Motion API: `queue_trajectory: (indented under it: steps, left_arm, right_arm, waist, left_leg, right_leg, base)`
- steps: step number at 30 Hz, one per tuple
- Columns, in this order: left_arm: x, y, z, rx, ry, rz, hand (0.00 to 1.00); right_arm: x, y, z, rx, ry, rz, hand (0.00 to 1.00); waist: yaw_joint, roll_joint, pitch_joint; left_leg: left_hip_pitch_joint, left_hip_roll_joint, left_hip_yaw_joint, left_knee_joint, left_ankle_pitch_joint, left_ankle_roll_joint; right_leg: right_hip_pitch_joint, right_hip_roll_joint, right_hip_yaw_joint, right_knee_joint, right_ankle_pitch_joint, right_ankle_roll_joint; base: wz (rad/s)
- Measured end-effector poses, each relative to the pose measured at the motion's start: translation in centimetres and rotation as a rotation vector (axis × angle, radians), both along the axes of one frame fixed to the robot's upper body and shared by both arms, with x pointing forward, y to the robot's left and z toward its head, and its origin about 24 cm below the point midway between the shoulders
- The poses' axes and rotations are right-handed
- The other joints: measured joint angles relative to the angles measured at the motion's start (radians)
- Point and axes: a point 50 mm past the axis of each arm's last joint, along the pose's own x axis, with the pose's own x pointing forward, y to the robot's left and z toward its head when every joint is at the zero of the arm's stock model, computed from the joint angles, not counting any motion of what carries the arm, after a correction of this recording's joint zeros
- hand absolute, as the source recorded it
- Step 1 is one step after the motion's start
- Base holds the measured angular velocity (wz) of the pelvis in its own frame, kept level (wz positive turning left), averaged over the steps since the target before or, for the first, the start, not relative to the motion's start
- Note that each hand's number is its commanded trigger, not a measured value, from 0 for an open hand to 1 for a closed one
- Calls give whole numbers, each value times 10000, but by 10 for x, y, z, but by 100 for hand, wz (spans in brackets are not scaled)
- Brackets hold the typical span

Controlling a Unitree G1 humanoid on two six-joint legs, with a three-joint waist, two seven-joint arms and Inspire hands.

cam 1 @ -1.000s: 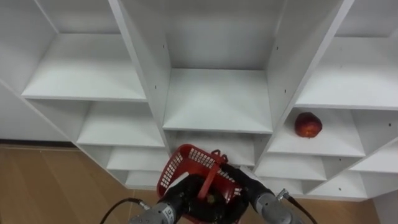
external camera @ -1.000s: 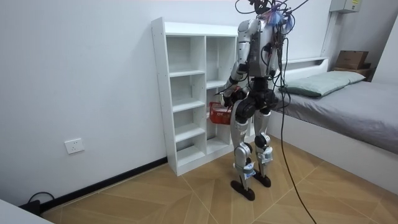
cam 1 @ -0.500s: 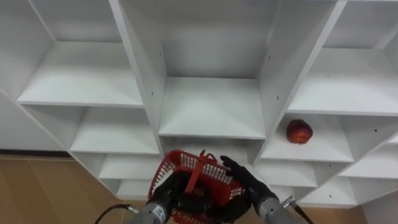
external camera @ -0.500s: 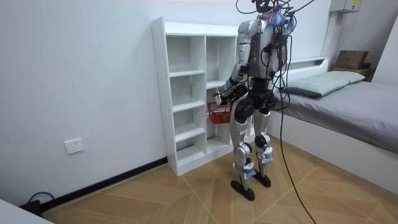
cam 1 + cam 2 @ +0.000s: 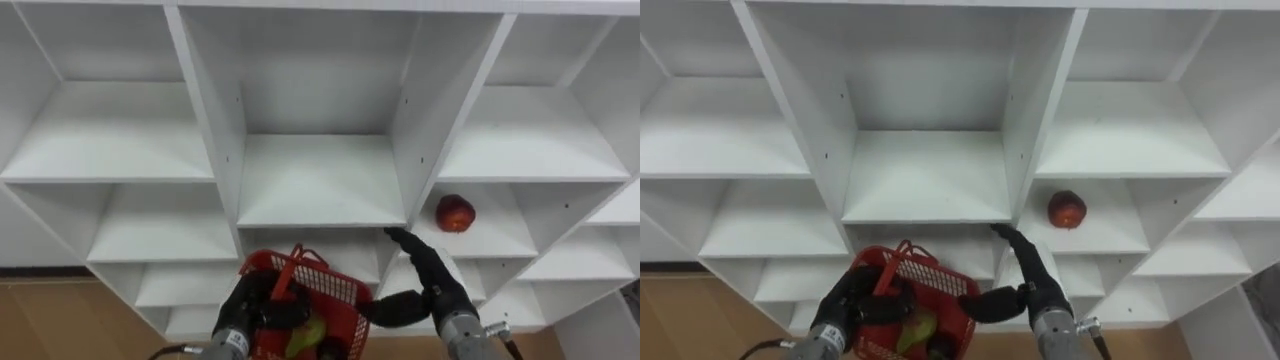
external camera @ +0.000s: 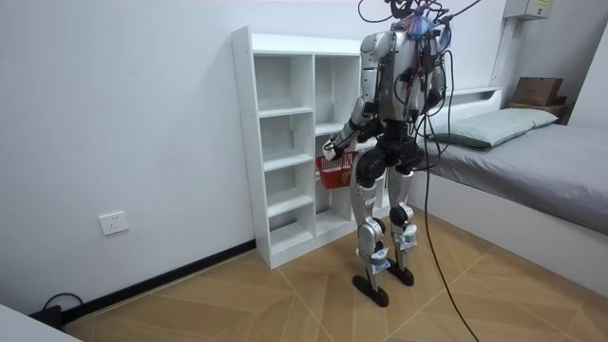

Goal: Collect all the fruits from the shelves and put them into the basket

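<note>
A red apple (image 5: 455, 213) lies on a shelf in the right column of the white closet (image 5: 320, 180). My right hand (image 5: 425, 278) is open with straight fingers, just below and left of the apple at the shelf's front edge, not touching it. My left hand (image 5: 250, 305) is shut on the handle of a red mesh basket (image 5: 338, 292) held low in front of the closet. A green fruit (image 5: 305, 335) lies inside the basket. In the room view I stand upright facing the closet (image 6: 285, 142) with the basket (image 6: 332, 172) at hip height.
The closet's other shelves (image 5: 110, 135) are bare. Upright dividers (image 5: 425, 120) flank the middle column. A bed (image 6: 532, 152) stands on the room view's right, behind me. Wooden floor (image 6: 237, 294) lies around my feet.
My right hand has left the basket and risen up and right toward the apple's shelf. The head camera has tilted up, so the shelves sit lower in view.
</note>
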Motion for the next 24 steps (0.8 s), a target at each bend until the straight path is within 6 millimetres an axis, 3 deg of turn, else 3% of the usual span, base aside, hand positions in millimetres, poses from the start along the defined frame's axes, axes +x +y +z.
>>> queue_trajectory:
  steps: [6, 15, 19, 24]
  left_arm:
    - [1, 0, 2, 13, -38, 249, 100]
    - [-3, 7, 0, 62, 121, 400, 100]
    - [-10, 13, -3, 150, 304, 613, 100]
    - [-19, 24, -6, 329, 521, 850, 100]
  right_arm:
    - [2, -4, 15, 308, -708, -896, 0]
    - [4, -37, 27, -430, -1519, -3110, 0]
    - [3, -42, 28, -518, -1587, -3578, 0]
    - [1, -45, 28, -659, -1681, -4176, 0]
  waist:
    - [-254, 136, 79]
    - [-291, 213, 11]
    - [-292, 88, -56]
    - [-256, -230, -24]
  left_leg:
    - [-24, -2, -1, -6, -21, -3]
    - [-10, 3, 35, -11, -20, -6]
    - [-1, 0, 46, -6, -17, -11]
    - [96, 2, 49, 13, -20, -10]
  right_leg:
    - [-62, 6, -1, 17, 7, 7]
    - [-83, 22, 30, 42, 8, 3]
    - [-49, 29, 14, 8, 7, 0]
    - [102, 17, -19, -42, 7, 1]
  base:
    - [-4]
    - [0]
    - [1]
    - [3]
